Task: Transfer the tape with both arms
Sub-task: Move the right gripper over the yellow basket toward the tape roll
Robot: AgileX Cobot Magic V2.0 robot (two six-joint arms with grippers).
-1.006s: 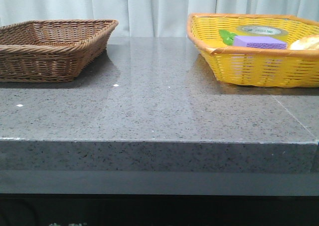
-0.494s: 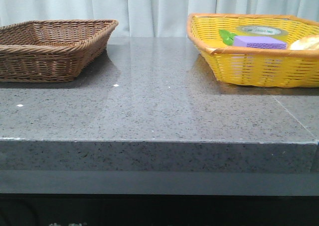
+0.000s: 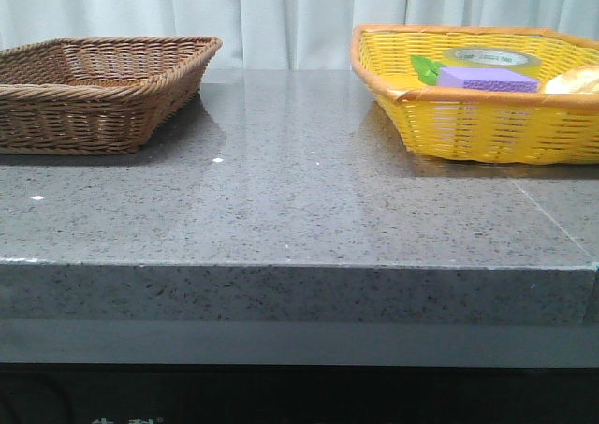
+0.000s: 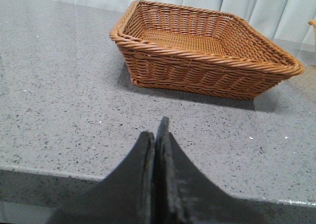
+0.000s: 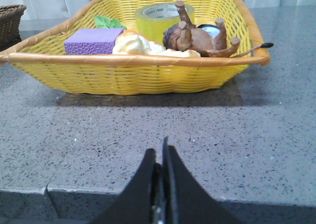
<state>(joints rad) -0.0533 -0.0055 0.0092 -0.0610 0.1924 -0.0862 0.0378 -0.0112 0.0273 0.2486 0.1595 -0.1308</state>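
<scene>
The yellow tape roll (image 3: 493, 60) lies in the yellow basket (image 3: 468, 124) at the back right, behind a purple sponge (image 3: 487, 79). In the right wrist view the tape (image 5: 163, 17) stands at the basket's far side, next to a brown toy animal (image 5: 197, 36). My right gripper (image 5: 159, 152) is shut and empty, near the table's front edge, well short of the basket (image 5: 138, 73). My left gripper (image 4: 157, 127) is shut and empty, near the front edge, facing the brown basket (image 4: 197, 70). Neither gripper shows in the front view.
The brown wicker basket (image 3: 94, 92) stands at the back left, with nothing visible in it. The yellow basket also holds a green leafy item (image 5: 109, 22) and a pale bread-like item (image 5: 133, 43). The grey stone table (image 3: 299, 209) has a white curtain behind it.
</scene>
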